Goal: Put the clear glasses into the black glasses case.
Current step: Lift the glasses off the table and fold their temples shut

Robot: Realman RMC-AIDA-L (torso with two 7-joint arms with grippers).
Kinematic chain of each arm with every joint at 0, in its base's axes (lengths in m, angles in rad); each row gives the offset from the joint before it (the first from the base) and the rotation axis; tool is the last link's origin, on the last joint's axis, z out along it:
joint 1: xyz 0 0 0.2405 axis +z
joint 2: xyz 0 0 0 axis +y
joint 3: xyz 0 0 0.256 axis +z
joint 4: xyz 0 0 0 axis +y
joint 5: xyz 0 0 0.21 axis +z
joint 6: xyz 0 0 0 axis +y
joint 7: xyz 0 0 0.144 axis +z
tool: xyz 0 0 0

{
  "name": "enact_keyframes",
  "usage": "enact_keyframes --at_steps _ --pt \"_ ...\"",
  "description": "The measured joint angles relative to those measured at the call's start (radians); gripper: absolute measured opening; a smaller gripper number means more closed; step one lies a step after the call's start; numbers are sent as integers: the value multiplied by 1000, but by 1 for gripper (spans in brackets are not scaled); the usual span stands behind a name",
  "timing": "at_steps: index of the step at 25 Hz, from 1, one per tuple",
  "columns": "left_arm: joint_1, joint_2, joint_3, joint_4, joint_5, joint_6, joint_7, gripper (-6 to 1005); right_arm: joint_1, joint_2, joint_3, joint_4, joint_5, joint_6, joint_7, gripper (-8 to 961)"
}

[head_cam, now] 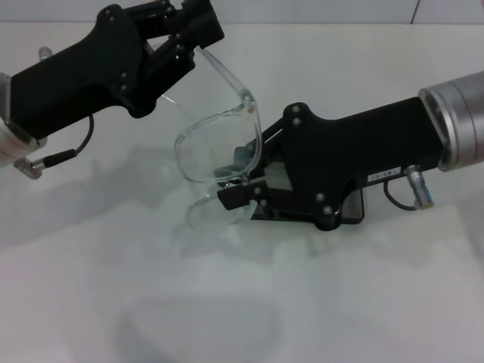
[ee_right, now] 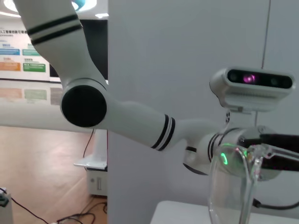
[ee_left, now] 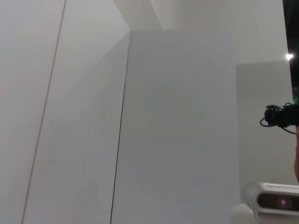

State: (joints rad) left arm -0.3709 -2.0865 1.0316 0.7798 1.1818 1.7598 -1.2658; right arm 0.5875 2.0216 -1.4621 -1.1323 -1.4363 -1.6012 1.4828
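Observation:
The clear glasses hang tilted above the table between both grippers. My left gripper comes in from the upper left and is shut on the tip of one clear arm. From the right, my right gripper reaches the lenses near the bridge. The black glasses case lies under the right gripper, so only a dark edge of it shows. In the right wrist view the glasses stand edge-on close to the camera.
The white table spreads out in front and to the left. The left wrist view shows mostly walls and a camera head.

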Motion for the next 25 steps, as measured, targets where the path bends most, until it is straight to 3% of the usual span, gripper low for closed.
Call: enact_keyframes --at_steps 7,18,25 --pt "3 5 1 2 24 15 1 170 -1 -1 5 3 1 -10 2 111" --pt "-11 33 2 3 70 77 -1 169 0 -3 18 15 2 -12 0 111" --pt "-17 30 -10 0 82 86 2 170 0 -3 17 17 2 -18 -1 111"
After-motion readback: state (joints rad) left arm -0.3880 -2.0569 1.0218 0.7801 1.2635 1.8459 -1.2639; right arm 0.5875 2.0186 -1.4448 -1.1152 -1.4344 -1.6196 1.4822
